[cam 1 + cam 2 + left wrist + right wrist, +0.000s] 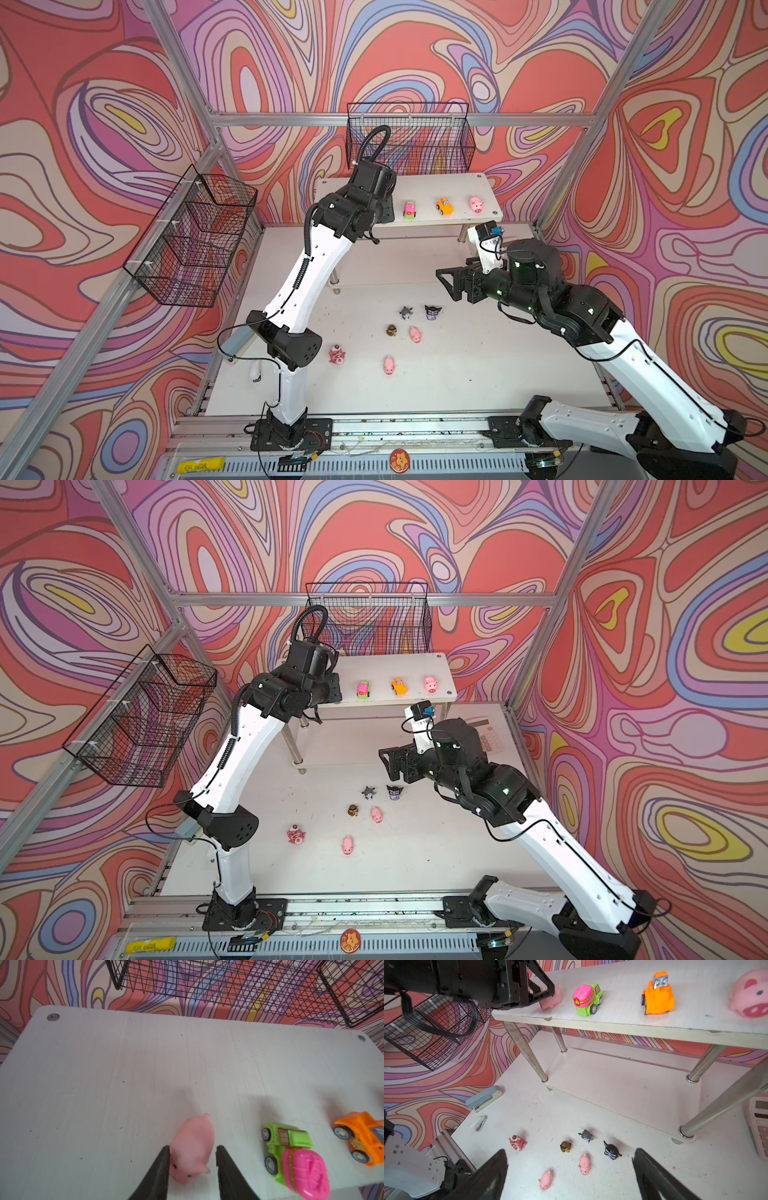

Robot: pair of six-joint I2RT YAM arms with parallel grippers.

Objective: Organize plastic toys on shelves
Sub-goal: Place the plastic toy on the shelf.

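Pink, rubbery-looking and surely very light, the pig (193, 1132) lies on the top board (104, 1084) of the shelves, just beside the pink-green car (295, 1159). My left gripper (193, 1147) stands around it with the jaws only narrowly parted. One finger (160, 1167) touches its flank and at the other I see a thin gap, so I judge it is not clamped, though the view is tight here. I think such a soft body squashes and slips, so it is best held across the belly, not the snout. My right gripper (570, 1150) is wide open and empty above the table (612, 1188), over a second pig (584, 1164) and a brown figurine (565, 1146).
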